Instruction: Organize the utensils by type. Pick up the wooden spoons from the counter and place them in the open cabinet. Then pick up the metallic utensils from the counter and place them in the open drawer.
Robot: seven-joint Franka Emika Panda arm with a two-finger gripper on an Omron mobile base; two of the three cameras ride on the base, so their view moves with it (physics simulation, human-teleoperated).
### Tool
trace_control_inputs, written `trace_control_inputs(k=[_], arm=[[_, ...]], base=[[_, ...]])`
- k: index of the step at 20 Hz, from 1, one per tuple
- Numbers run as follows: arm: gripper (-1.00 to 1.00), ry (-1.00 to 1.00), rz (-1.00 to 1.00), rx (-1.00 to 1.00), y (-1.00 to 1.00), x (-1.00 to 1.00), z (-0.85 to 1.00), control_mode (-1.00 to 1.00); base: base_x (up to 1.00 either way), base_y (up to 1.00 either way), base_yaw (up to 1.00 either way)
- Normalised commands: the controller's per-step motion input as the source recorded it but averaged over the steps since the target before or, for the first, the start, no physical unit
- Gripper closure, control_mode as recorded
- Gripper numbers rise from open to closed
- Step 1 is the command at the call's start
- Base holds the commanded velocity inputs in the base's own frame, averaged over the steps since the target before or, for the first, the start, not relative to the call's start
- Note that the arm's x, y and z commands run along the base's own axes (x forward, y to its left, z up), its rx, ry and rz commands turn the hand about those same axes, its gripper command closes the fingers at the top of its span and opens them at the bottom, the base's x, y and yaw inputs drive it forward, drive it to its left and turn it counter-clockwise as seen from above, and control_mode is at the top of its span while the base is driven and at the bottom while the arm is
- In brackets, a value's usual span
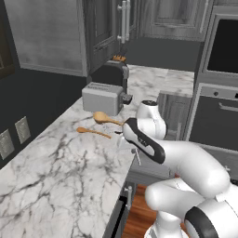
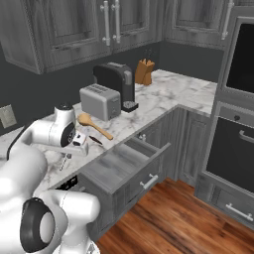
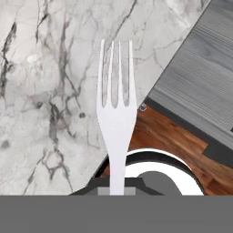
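A silver fork [image 3: 116, 104], one of the metallic utensils, stands tines-up between my fingers; my gripper [image 3: 117, 186] is shut on its handle. It hangs over the front edge of the white marble counter [image 3: 50, 91], beside the open drawer [image 3: 200, 77]. In the base views the gripper [image 1: 132, 148] [image 2: 74, 149] holds the fork [image 2: 65, 161] just above the counter [image 1: 60, 172], left of the open drawer [image 2: 124, 161]. Two wooden spoons lie behind the hand: the big one [image 1: 105, 118] [image 2: 93, 124] and the slimmer one [image 1: 93, 132]. I cannot pick out the open cabinet.
A silver toaster [image 1: 102, 97] [image 2: 100, 100] and a black coffee machine [image 2: 116, 79] stand behind the spoons, a knife block [image 2: 144, 72] farther back. Grey wall cabinets [image 2: 74, 30] hang above. A wall oven [image 2: 238, 124] is at right, wooden floor [image 2: 168, 218] below.
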Motion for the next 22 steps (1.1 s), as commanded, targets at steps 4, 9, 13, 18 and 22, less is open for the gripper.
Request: trace_control_inputs(k=[4, 9, 13, 18, 22], arm=[[1.00, 0.00, 0.00, 0.02, -0.42, 0.03, 0.00, -1.00], [1.00, 0.00, 0.00, 0.00, -0.39, 0.10, 0.00, -1.00], [1.00, 0.00, 0.00, 0.00, -0.37, 0.14, 0.00, -1.00], [1.00, 0.00, -0.03, 0.00, -0.23, 0.21, -0.01, -1.00], [1.00, 0.00, -0.21, 0.00, -0.21, 0.08, -0.06, -1.00]], base=[[0.00, 0.00, 0.00], [0.00, 0.00, 0.00], [0.00, 0.00, 0.00], [0.00, 0.00, 0.00], [0.00, 0.00, 0.00]])
